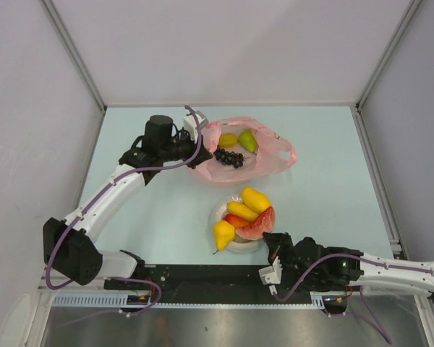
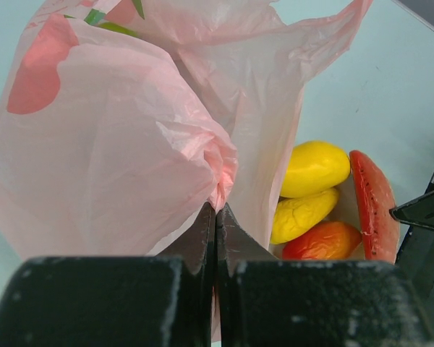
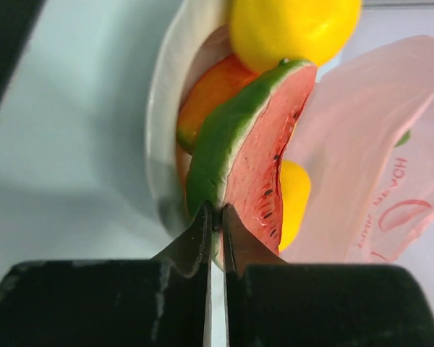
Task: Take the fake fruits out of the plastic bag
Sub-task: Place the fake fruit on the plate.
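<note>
The pink plastic bag [image 1: 264, 155] lies open at mid table with a yellow fruit [image 1: 228, 139], a green pear [image 1: 248, 140] and a dark grape bunch [image 1: 230, 157] in it. My left gripper [image 1: 201, 147] is shut on the bag's left edge; the left wrist view shows its closed jaws [image 2: 217, 211] pinching a fold of the bag [image 2: 116, 144]. My right gripper [image 1: 270, 240] is shut and empty at the rind end of the watermelon slice [image 1: 259, 224], which rests on the white plate [image 1: 218, 211]. In the right wrist view the closed gripper [image 3: 217, 217] is at the slice's [image 3: 257, 144] green edge.
The plate also holds a yellow mango [image 1: 256, 199], a second yellow piece [image 1: 241, 210], a red-orange piece [image 1: 236, 220] and a yellow pear [image 1: 223, 233]. White walls enclose the table on three sides. A black rail [image 1: 202, 278] runs along the near edge.
</note>
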Tool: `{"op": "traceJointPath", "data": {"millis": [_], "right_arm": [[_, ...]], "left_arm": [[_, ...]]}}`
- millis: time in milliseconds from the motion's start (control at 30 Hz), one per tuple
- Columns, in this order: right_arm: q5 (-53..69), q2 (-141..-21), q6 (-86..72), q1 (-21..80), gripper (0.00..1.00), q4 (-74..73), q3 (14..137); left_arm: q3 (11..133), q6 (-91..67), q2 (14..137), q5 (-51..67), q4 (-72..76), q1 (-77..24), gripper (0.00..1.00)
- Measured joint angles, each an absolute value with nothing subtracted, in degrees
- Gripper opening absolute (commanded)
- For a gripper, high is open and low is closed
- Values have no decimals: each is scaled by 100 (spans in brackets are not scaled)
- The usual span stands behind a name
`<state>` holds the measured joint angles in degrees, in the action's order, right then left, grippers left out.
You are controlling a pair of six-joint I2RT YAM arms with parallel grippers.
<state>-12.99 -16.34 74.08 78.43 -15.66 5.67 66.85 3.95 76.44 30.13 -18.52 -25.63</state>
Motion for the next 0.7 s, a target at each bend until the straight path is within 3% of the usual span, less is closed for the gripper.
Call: {"op": "traceJointPath", "data": {"millis": [67,100,200,400,633,700], "right_arm": [[-1286,-1802,7376,7843,13,-1568,567],[-1280,-1841,7373,7843,22,-1568,567],[-1275,-1894,7330,7843,36,-1573,567],[-1273,-1787,7238,7843,57,-1640,582],[-1258,-1107,7238,7843,58,-2180,735],[-1269,-945,7218,7843,63,-2626,847]], "left_arm": [[6685,392,7644,3015,-1846,-2558,0],[6683,388,7644,3015,-1839,-2558,0],[6672,360,7644,3017,-1811,-2547,0],[6628,331,7644,3022,-1791,-2534,0],[6628,298,7644,3039,-1723,-2532,0],[6628,298,7644,3039,-1721,-2532,0]]}}
